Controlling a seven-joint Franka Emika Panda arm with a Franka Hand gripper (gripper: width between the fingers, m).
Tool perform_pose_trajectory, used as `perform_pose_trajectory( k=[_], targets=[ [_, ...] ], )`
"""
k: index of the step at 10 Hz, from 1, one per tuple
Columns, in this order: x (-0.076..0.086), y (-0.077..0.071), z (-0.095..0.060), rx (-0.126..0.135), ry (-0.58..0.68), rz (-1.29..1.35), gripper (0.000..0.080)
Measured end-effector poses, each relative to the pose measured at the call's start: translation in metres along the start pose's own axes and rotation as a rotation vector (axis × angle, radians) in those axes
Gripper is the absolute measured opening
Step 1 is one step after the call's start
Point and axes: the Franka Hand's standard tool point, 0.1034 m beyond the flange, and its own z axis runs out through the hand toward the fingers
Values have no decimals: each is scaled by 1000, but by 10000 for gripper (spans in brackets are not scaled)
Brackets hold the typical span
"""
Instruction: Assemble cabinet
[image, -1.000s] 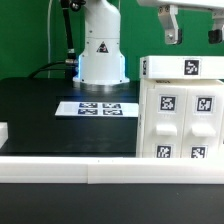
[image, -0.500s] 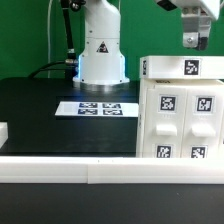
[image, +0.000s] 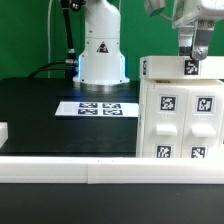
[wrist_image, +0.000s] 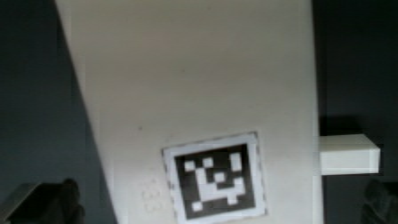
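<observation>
On the black table (image: 40, 110), marker board (image: 97, 108) lies beside the cabinet (image: 180, 110).

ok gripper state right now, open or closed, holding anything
Gripper: just above the top of the large white plastic cabinet box; fingers look parted and nothing shows between them, so it is open.

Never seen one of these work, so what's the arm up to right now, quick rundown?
Gripper low over cabinet top, open. Cabinet upright on the table, tagged doors facing the exterior camera. Marker board lies apart; nothing in the way.
</observation>
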Motion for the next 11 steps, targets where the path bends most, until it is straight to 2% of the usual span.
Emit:
perform_pose_trajectory(
  k=[2,3,4,5,8,11],
  targets=[
    [-1,-2,5,8,-3,10,798],
    [-2,-2,5,8,-3,14,764],
    [-2,-2,5,8,-3,15,628],
    [-3,-2,5,9,-4,18,555],
    [-3,-2,6,10,-5,63,555],
    [-3,-3,6,16,-8,257,555]
  ],
)
